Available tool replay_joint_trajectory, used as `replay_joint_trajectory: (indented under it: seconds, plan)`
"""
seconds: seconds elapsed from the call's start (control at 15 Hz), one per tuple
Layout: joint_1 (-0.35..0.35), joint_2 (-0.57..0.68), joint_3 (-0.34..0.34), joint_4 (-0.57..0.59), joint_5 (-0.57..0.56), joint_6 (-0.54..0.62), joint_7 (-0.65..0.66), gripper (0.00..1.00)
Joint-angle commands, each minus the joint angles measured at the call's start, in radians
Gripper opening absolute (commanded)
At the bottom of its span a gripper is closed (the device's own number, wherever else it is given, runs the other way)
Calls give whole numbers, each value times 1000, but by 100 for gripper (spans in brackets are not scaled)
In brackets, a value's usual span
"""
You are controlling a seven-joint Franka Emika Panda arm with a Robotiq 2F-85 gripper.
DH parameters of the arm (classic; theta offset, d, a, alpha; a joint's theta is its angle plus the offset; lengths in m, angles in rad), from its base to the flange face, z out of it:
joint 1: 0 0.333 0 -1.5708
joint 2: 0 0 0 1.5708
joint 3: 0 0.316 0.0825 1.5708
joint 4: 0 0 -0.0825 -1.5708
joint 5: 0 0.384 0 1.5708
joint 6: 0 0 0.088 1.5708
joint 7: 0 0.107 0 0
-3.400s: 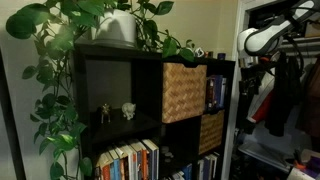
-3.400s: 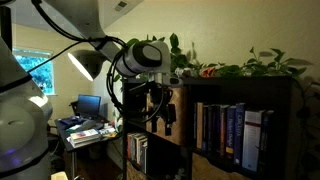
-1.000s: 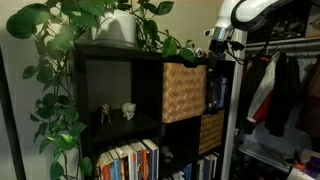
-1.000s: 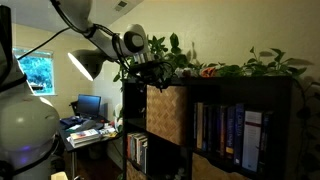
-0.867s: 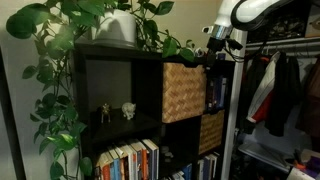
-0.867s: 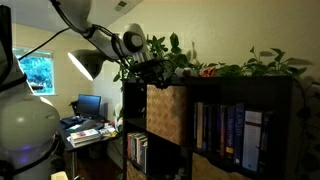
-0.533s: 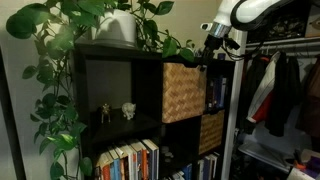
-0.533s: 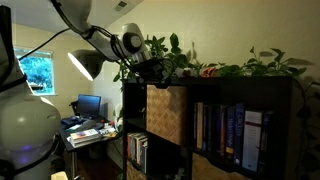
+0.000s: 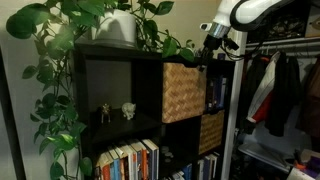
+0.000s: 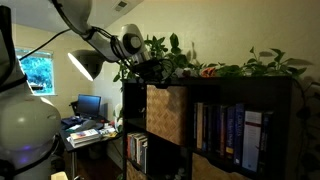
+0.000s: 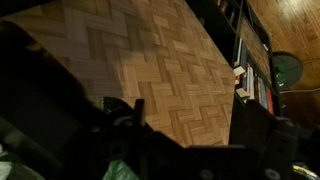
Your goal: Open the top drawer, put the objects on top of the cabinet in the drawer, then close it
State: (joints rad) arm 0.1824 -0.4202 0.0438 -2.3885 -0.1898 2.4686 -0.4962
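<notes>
The top drawer (image 9: 184,92), that tan wicker bin, is sitting pushed into its cube in the upper row of the black cabinet (image 9: 157,100), and its basket-weave front is showing in both exterior views. The claw (image 9: 213,44) is hovering at the cabinet's top corner, just above the drawer's upper edge, and its jaws are standing apart with nothing between them. In the wrist view the wicker weave is filling the upper middle of the picture, very close, with a row of books (image 11: 250,60) peeking in at the side. The objects (image 9: 196,50), tiny dark and whitish trinkets, are lying on top of the cabinet just beside the claw, too small for any detail to be made out. Farther along the top a white plant pot (image 9: 120,28) is standing, and its leafy vine (image 9: 55,90) is trailing down the cabinet's side. In the open cube next to the drawer a small pale figurine (image 9: 128,110) is standing beside a darker one. Below the drawer a smaller, darker woven bin (image 9: 211,131) is filling its own cube, and a row of upright books (image 9: 130,160) is lining the lower shelf. In an exterior view a desk lamp (image 10: 84,63) is glowing behind the arm.
</notes>
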Motion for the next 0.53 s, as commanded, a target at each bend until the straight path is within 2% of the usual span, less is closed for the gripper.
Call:
replay_joint_trajectory:
  seconds: [0.0,0.47]
  plan:
    - [13,38,10,22,-27,53,-23,100]
    - [3,110,33,55,-102,138,-50,100]
